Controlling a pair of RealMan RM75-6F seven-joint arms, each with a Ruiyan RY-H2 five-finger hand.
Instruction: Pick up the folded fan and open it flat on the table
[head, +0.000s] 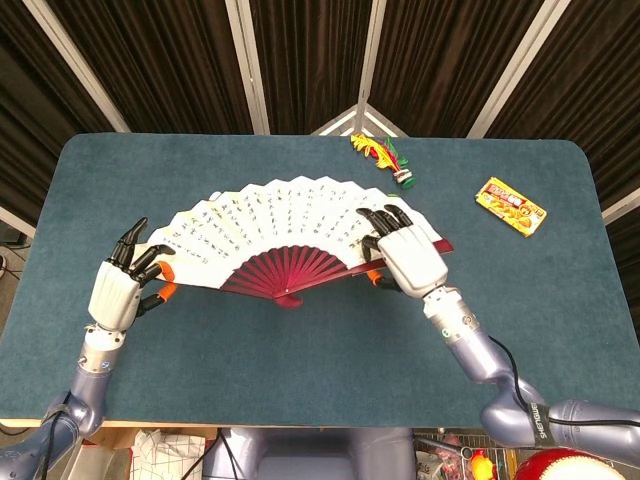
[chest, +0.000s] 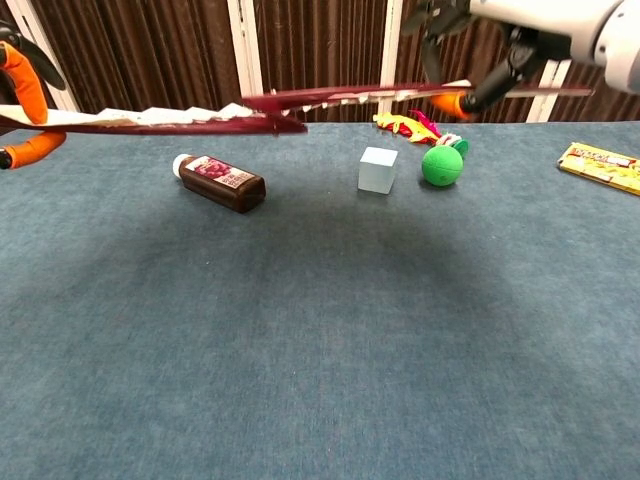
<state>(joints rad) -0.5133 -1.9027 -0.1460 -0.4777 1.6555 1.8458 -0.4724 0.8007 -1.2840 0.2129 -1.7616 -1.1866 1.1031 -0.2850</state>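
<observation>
The left hand (head: 118, 292) and right hand (head: 408, 257) are each pinching one end rib of the paper fan (head: 272, 232), holding it fully spread and level above the blue worktop (chest: 320, 330), apparently so it can be laid down flat.

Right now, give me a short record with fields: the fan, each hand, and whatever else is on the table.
fan: white paper fan with dark red ribs, spread open, held level above the table, not yet laid down
left hand: left hand pinches the fan's left end
right hand: right hand grips the fan's right end
beneath fan: dark red bottle lying on its side, pale blue cube, green ball
far edge: red and yellow toy
right side: yellow snack packet
surface: blue cloth table
</observation>
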